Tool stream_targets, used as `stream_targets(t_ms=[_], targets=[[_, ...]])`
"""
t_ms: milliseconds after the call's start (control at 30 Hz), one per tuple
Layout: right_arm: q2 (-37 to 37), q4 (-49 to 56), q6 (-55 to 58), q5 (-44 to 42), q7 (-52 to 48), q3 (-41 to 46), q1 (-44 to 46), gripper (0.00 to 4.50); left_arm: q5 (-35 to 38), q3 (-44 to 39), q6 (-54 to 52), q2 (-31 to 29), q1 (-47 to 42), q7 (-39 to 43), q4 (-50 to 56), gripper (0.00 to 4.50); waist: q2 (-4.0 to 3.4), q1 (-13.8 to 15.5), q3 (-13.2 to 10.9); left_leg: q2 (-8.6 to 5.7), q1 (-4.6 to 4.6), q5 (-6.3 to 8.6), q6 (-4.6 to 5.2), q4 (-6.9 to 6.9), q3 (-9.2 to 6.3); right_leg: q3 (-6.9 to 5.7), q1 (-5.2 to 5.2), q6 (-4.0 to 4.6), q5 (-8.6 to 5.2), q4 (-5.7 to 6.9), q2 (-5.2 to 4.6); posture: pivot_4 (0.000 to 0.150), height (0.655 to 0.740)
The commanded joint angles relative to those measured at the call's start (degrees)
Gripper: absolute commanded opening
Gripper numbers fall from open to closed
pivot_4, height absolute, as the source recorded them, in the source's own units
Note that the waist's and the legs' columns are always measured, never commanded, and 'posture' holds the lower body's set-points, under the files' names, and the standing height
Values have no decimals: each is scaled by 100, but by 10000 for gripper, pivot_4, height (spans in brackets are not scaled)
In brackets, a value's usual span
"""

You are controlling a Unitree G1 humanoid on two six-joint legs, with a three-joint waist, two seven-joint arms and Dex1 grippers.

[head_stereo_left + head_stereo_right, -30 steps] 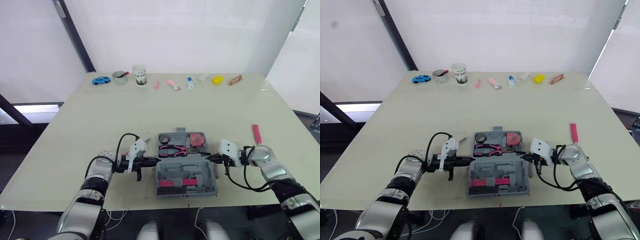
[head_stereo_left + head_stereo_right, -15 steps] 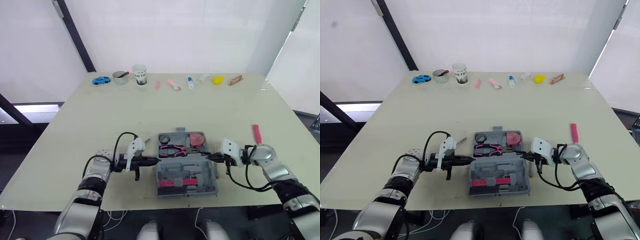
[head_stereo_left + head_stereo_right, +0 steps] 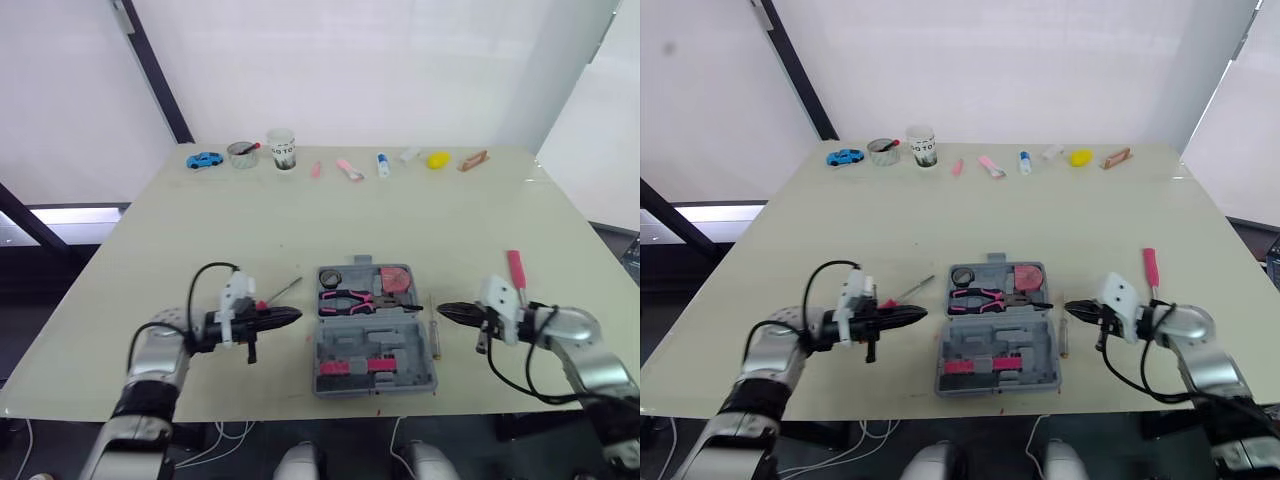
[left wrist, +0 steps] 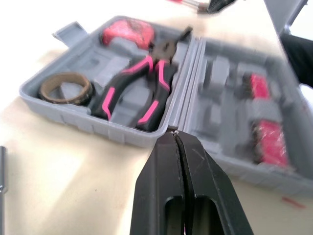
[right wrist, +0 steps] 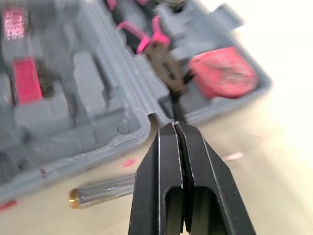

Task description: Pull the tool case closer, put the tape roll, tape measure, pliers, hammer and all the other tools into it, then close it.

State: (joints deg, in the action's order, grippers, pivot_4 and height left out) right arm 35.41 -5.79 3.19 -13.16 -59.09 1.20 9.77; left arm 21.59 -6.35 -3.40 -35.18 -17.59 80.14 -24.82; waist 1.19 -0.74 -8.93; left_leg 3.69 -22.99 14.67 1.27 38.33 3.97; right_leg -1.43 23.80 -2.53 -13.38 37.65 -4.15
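The grey tool case [image 3: 428, 378] lies open near the table's front edge. Its far half holds a tape roll [image 3: 332, 276], pink-handled pliers [image 3: 350, 298] and a red tape measure [image 3: 395, 278]; its near half holds pink-marked pieces [image 3: 350, 366]. My left gripper [image 3: 295, 314] is shut and empty, a short way left of the case. My right gripper [image 3: 442, 311] is shut and empty, a short way right of it. A red-handled screwdriver [image 3: 276, 293] lies left of the case, a thin clear-handled screwdriver [image 3: 433, 336] right of it, and a pink-handled tool [image 3: 515, 268] farther right.
Along the table's far edge stand a blue toy car [image 3: 203, 159], a small bowl [image 3: 240, 154], a paper cup [image 3: 281, 149], small pink items [image 3: 346, 169], a little bottle [image 3: 382, 165], a yellow object [image 3: 436, 159] and a brown one [image 3: 470, 160].
Both grippers have drawn back from the case's sides, the left one to the left and the right one to the right. The case has stayed in place.
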Motion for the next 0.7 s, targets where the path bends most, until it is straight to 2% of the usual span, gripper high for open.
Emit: stream_targets(t_ms=[33,67,200,233,267,300,333,367,433,467,500,567,600,667,700], targets=[[-16,775,108,-490,430,784,-739,0,493,-658,-296,-269,565,-289,741,481,0,2,0,0,1,0,0,0,0,1,0,0,0,1,0,1500,7400],[-80,957,147,-637,574,1031,-1068,0,556,-874,-321,-351,778,-395,819,481,0,1,0,3,5,0,0,-1,-2,0,-2,1,-1,1,0,1500,7400],[-290,1502,148,-930,959,1673,-2113,9416,731,-1478,-402,-547,1474,-728,1063,0,-1,12,-2,9,11,1,-1,-2,1,0,-5,19,-14,-1,-1,1500,7400],[-376,1608,122,-1009,1043,1812,-2348,10496,758,-1604,-396,-575,1649,-788,1113,0,-1,12,-2,13,10,1,-1,-4,2,-1,-4,21,-16,-3,-1,1500,7400],[-456,1694,91,-1071,1122,1932,-2558,17765,771,-1715,-375,-593,1802,-846,1147,0,-1,13,-2,15,9,1,-1,-3,5,0,-2,17,-19,-6,-1,1500,7400],[-579,1773,19,-1128,1218,2076,-2801,20040,793,-1872,-341,-603,1971,-913,1136,0,-2,14,-2,18,9,1,-1,-3,7,0,-3,13,-22,-6,-1,1500,7400],[-719,1839,-55,-1195,1316,2234,-3053,26475,809,-2010,-307,-587,2157,-993,1165,5716,-2,14,-2,38,12,1,-2,1,9,2,-2,5,-26,-6,-3,1500,7400],[-860,1885,-157,-1239,1395,2380,-3286,28409,826,-2123,-281,-554,2339,-1079,1215,7255,-1,13,-3,39,15,1,-3,1,9,2,-3,5,-26,-6,-3,1500,7400],[-1086,1899,-318,-1312,1517,2623,-3632,35197,848,-2294,-230,-493,2617,-1190,1274,14431,-1,13,-1,44,14,2,-3,1,9,3,0,6,-25,-6,-2,1500,7400],[-1250,1901,-405,-1377,1587,2759,-3843,38297,867,-2410,-188,-461,2781,-1257,1267,16100,-2,15,-2,52,16,3,-6,-5,5,2,1,11,-28,-11,-2,1500,7400],[-1390,1895,-468,-1444,1657,2870,-4011,43521,875,-2504,-140,-436,2915,-1315,1242,21856,-2,16,-2,52,11,5,-8,-13,4,3,9,14,-30,-13,-2,1500,7400],[-1579,1836,-585,-1529,1724,3031,-4240,45000,907,-2642,-105,-373,3128,-1432,1266,29233,-3,14,-3,54,10,8,-12,-19,3,2,14,19,-33,-18,-3,1500,7400],[-1619,1807,-623,-1550,1735,3071,-4289,45000,923,-2671,-105,-348,3189,-1472,1304,35472,-4,12,-3,56,10,10,-16,-20,-1,3,15,19,-34,-22,-3,1500,7400],[-1730,1664,-732,-1622,1777,3194,-4372,45000,948,-2745,-64,-296,3320,-1502,1305,44647,-5,7,-4,58,11,23,-38,-20,-2,4,21,19,-33,-25,-8,1500,7400],[-1796,1525,-872,-1619,1764,3253,-4420,45000,953,-2759,-50,-274,3390,-1503,1318,44647,-5,5,-4,58,12,25,-41,-18,0,4,22,19,-33,-26,-12,1500,7400]])
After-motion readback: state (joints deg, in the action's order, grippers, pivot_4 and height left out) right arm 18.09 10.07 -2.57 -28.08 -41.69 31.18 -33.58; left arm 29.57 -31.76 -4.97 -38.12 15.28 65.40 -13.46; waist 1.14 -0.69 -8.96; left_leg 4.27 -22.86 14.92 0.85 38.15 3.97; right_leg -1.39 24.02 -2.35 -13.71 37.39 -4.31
